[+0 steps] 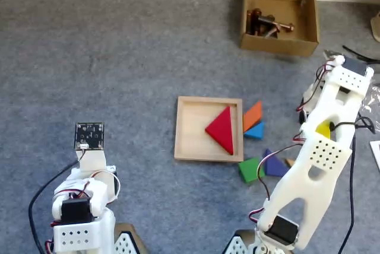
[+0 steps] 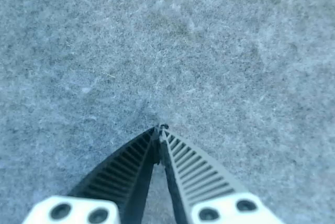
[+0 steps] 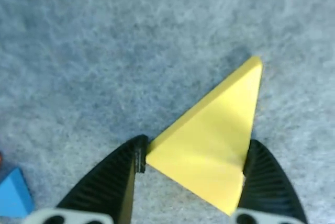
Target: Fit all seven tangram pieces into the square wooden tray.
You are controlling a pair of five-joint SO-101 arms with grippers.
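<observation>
The square wooden tray (image 1: 191,140) lies mid-table with a large red triangle (image 1: 222,129) inside, against its right wall. Just outside that wall sit an orange piece (image 1: 253,114) and a blue piece (image 1: 255,130). A green piece (image 1: 250,170) and a purple piece (image 1: 274,164) lie by the tray's near right corner. My right gripper (image 3: 196,148) is shut on a yellow triangle (image 3: 212,145), which peeks out under the right arm (image 1: 323,153) as a yellow patch (image 1: 323,129). My left gripper (image 2: 159,128) is shut over bare grey felt, its arm (image 1: 89,174) at the front left.
A cardboard box (image 1: 279,34) holding metal and wooden objects stands at the back right. Cables (image 1: 359,55) trail along the right edge. A small tan bit (image 1: 290,162) lies beside the purple piece. The blue piece (image 3: 13,192) shows close to the right gripper.
</observation>
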